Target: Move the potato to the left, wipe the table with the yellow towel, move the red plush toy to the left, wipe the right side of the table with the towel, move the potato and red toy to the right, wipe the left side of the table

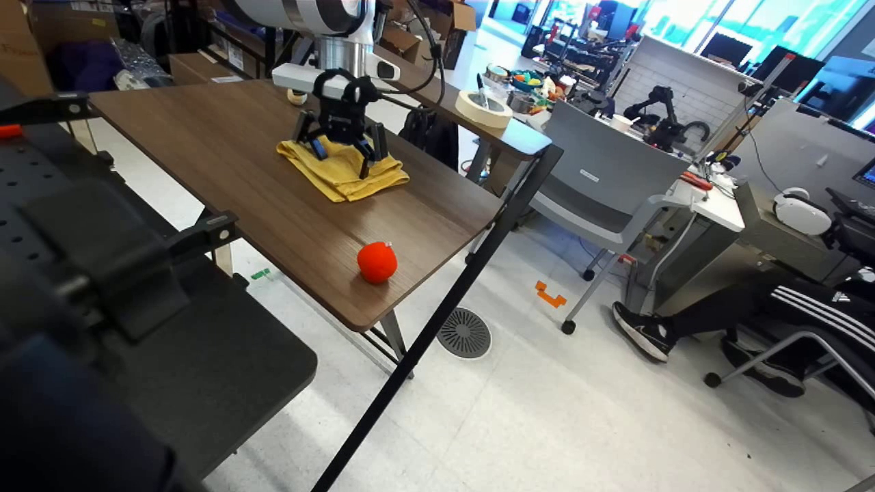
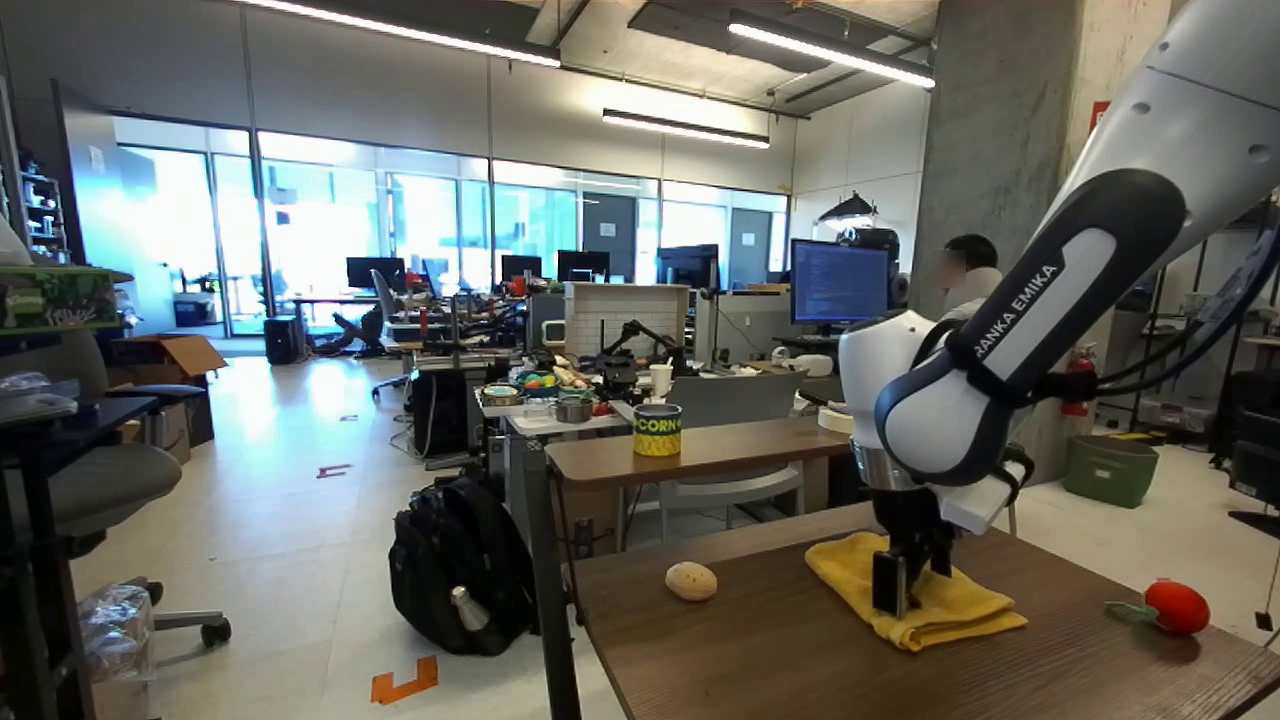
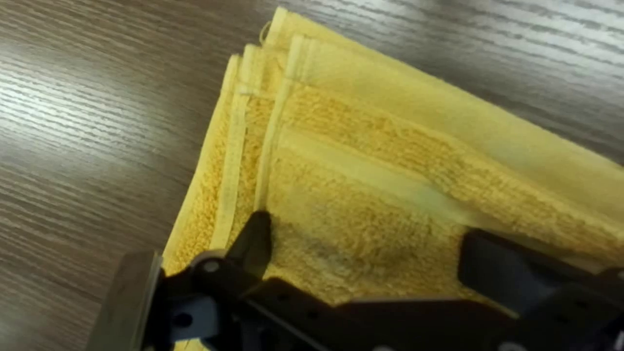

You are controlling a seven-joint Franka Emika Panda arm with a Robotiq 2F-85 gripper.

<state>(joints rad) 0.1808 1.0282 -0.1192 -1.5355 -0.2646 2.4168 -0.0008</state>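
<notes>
Well, you get the whole potato (image 2: 691, 581) at the left in an exterior view; in an exterior view where the robot's white bar (image 1: 307, 79) hides some of it, the potato (image 1: 297, 99) only peeks out. In the middle lies the folded yellow towel (image 2: 970, 606), and your gripper (image 3: 365, 228) is over it, jaws spread wide, with towel showing between; you cannot tell whether the tips touch. Only the wrist view gives you the stacked hems up close. At the right rests the red toy (image 2: 1178, 608), and in an exterior view a green strand (image 2: 1132, 608) shows at its side. As for edges, the potato is near the left side of the table (image 2: 740, 660), while the red toy (image 1: 377, 262) is near a rounded corner. You have room between potato and towel, and again between towel and red toy.
</notes>
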